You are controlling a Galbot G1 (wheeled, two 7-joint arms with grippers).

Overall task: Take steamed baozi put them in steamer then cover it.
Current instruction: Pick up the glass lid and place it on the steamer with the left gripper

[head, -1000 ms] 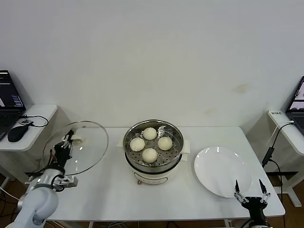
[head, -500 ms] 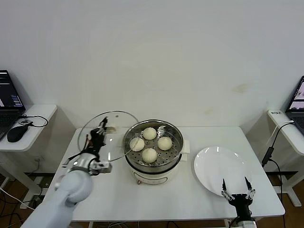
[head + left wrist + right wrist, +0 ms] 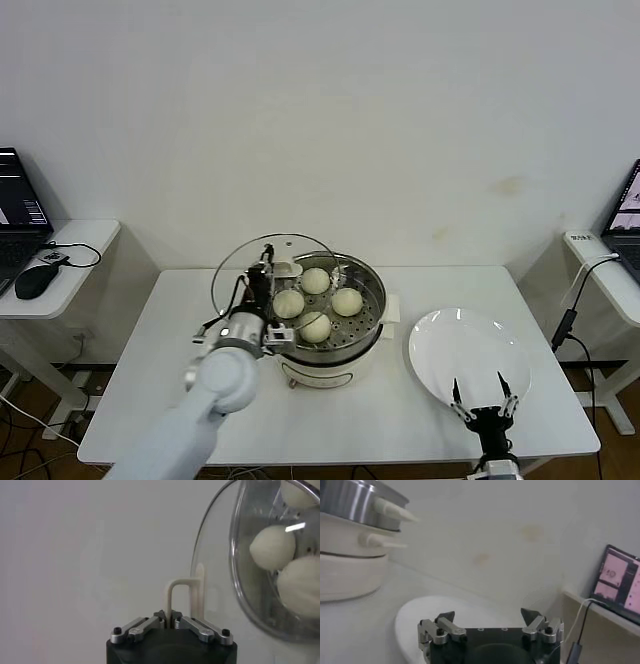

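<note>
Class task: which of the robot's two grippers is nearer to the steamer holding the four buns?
Left. The left gripper holds the glass lid by its handle at the steamer rim; the right gripper hovers apart, at the white plate's near edge.

White plate [image 3: 468,358] on table [image 3: 180,380].

Four baozi [image 3: 315,300] in steamer [image 3: 330,345]; plate [image 3: 468,358] right.

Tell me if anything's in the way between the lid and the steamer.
Nothing visible. The left hand, shut on the glass lid's handle, holds it tilted over the steamer's left rim; only the four baozi sit inside.
</note>
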